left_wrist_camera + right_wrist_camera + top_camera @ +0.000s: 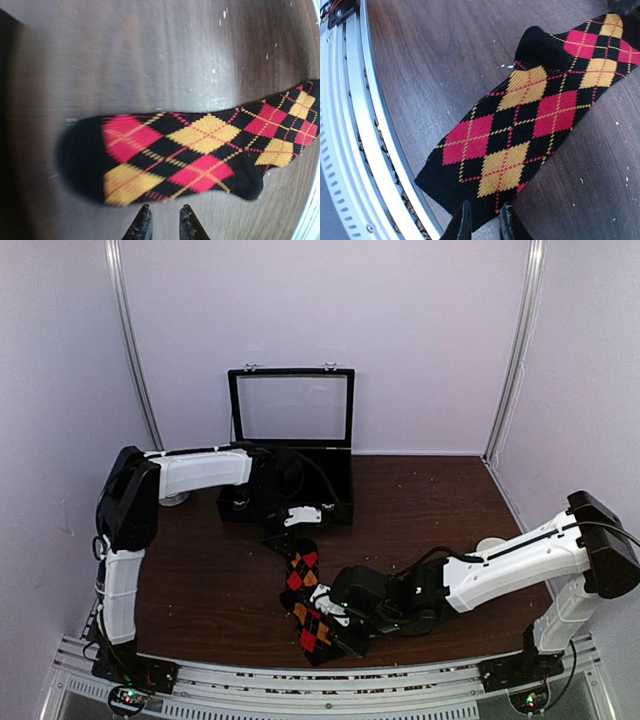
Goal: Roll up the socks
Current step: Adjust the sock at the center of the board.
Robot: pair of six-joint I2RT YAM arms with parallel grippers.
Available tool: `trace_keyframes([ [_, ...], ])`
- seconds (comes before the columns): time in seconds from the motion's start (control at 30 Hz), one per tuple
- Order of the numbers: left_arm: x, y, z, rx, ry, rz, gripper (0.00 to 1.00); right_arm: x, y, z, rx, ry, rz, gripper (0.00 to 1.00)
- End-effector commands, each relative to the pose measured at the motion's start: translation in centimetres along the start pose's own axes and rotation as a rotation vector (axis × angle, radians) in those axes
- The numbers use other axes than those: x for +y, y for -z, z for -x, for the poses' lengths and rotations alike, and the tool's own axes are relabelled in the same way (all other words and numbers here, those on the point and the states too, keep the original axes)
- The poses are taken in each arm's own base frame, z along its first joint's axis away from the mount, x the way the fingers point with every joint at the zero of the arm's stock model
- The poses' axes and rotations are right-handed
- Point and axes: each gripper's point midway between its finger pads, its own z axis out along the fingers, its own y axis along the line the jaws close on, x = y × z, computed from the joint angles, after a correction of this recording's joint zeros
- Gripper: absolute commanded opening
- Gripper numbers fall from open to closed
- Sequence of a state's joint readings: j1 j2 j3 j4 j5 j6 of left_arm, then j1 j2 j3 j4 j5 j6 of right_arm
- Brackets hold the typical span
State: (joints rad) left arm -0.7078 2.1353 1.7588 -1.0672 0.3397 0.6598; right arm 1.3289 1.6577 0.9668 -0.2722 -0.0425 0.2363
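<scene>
One sock is all I can find: the black fabric sock with red and orange argyle diamonds (pixel 308 605) lies flat on the dark wooden worktop (pixel 430 500), with its open end almost at the ribbed metal rail (pixel 365 150) along the near edge and its rounded toe pointing toward the back. My worry starts at that near end. The right gripper (pixel 483 222) sits over the hem with a narrow gap and, as far as I can judge, nothing pinched. Closing here could catch one layer only, and a roll begun that way would skew or drag fabric onto the rail. Farther off, the left gripper (pixel 162 225) hangs just beside the toe half, likewise narrowly parted and empty; if that end is not pinned, the sock may slide. The right arm reaches in low from the right, forearm nearly level. The left arm folds down from its raised elbow to the sock's far end, in front of the black case with the clear hinged lid (pixel 340 480).
</scene>
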Motion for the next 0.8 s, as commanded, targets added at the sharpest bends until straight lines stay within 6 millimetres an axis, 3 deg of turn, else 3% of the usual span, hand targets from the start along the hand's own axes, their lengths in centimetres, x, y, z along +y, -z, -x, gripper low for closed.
trace_keyframes([
  [0.0,-0.9,-1.7,0.5,-0.025,0.041,-0.083,0.20,-0.2,-1.1,-0.7,0.008,0.060,-0.013,0.20],
  [0.23,-0.1,-4.4,-0.2,0.046,0.015,-0.060,0.18,-0.1,-2.5,-3.3,0.070,0.077,0.008,0.14],
  [0.47,1.5,-7.0,-0.1,0.123,-0.040,0.011,0.16,0.5,-3.6,-3.8,0.085,0.081,0.027,0.12],
  [0.57,2.7,-7.6,0.9,0.136,-0.080,0.062,0.16,0.7,-4.1,-3.6,0.082,0.081,0.030,0.12],
  [0.77,4.7,-7.8,4.8,0.110,-0.170,0.158,0.15,-0.2,-4.4,-3.3,0.074,0.063,-0.024,0.12],
])
